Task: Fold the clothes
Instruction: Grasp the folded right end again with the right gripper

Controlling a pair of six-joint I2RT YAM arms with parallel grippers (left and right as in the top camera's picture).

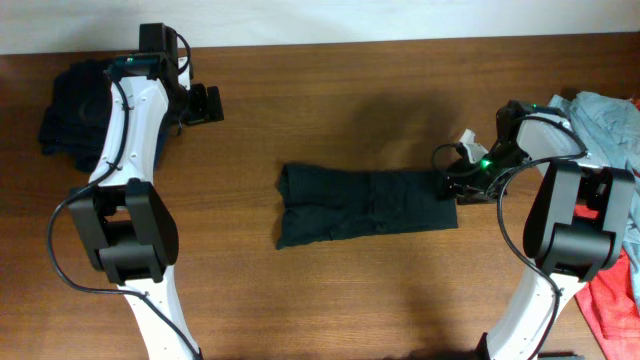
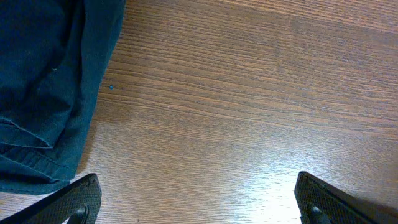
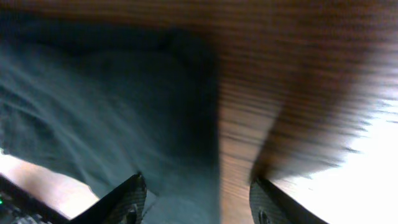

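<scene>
dark garment [image 1: 365, 205] lies flat mid-table, long strip running left to right, left end slightly flared. right gripper [image 1: 455, 183] sits low at its right edge. wrist view blurred, but fingers [image 3: 127, 199] show spread, cloth edge between them, nothing pinched. left gripper [image 1: 205, 103] up at far left of table [image 1: 330, 90], fingers [image 2: 78, 199] wide apart over bare wood, just beside dark blue pile [image 1: 70, 105]. 2 more cloths at right edge: light blue garment [image 1: 605, 115], red cloth [image 1: 615, 300].

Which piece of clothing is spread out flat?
The dark garment mid-table, by the right gripper; the navy heap and the light-blue pile are bunched up at the edges.
</scene>
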